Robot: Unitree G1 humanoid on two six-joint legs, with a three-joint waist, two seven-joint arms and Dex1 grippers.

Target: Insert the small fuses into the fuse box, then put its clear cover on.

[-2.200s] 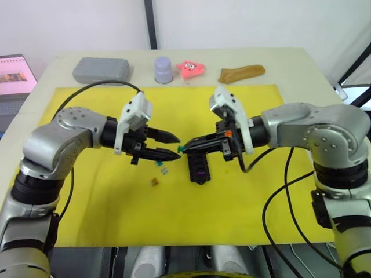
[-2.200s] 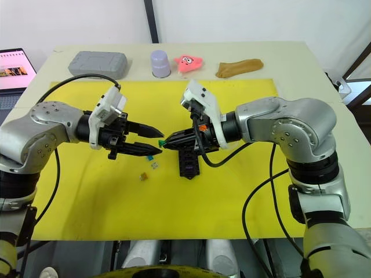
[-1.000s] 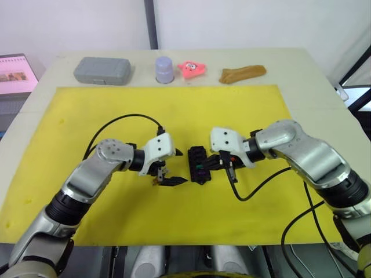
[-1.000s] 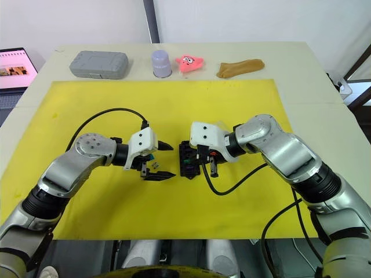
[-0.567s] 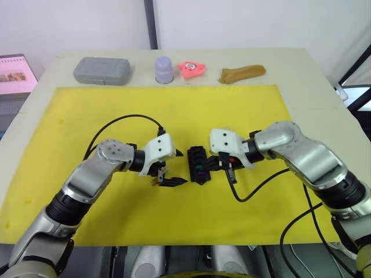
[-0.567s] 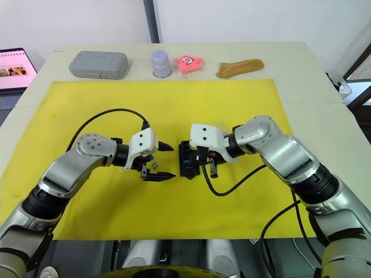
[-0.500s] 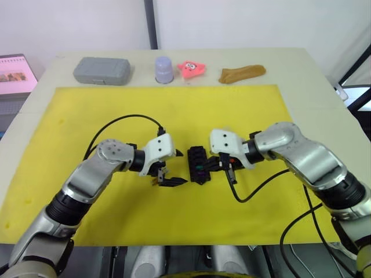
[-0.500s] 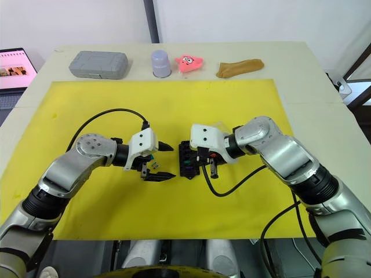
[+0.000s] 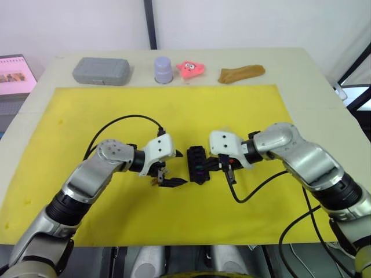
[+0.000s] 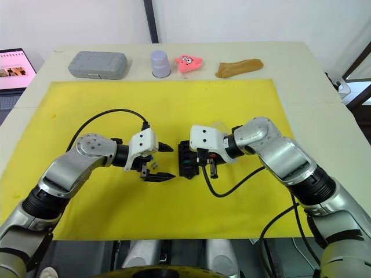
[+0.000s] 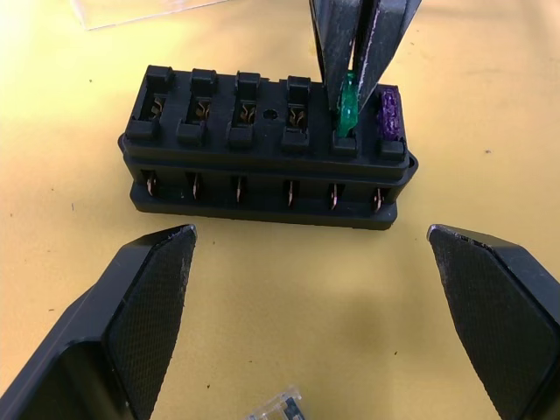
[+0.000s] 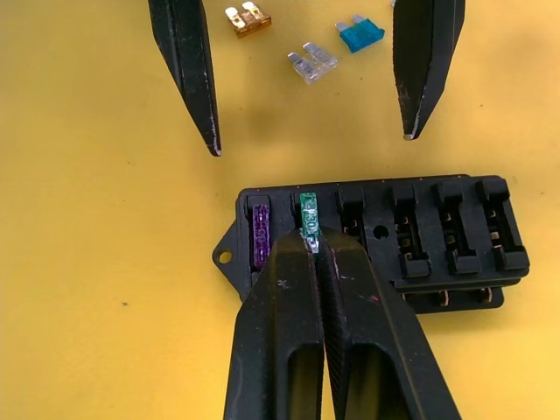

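The black fuse box (image 9: 197, 164) lies mid-mat. A purple fuse (image 12: 260, 236) sits in its end slot. In the slot beside it stands a green fuse (image 12: 308, 213), and my right gripper (image 12: 312, 241) is shut on its top. My left gripper (image 9: 181, 168) is open just left of the box, its fingers (image 12: 194, 79) spread above the mat. Between them lie loose fuses: amber (image 12: 245, 17), pale grey (image 12: 312, 63) and teal (image 12: 360, 35). An edge of the clear cover (image 11: 140, 9) shows on the mat beyond the box.
The yellow mat (image 9: 174, 110) covers the table. Along the far edge stand a grey case (image 9: 101, 70), a lavender cup (image 9: 163, 69), a pink toy (image 9: 191, 68) and a brown lump (image 9: 242, 73). A laptop (image 9: 16, 75) sits off the table's left.
Since 2.2 s ago both grippers have dropped to the mat, and the right one has carried the green fuse to the box. Hardly anything has moved in the last second.
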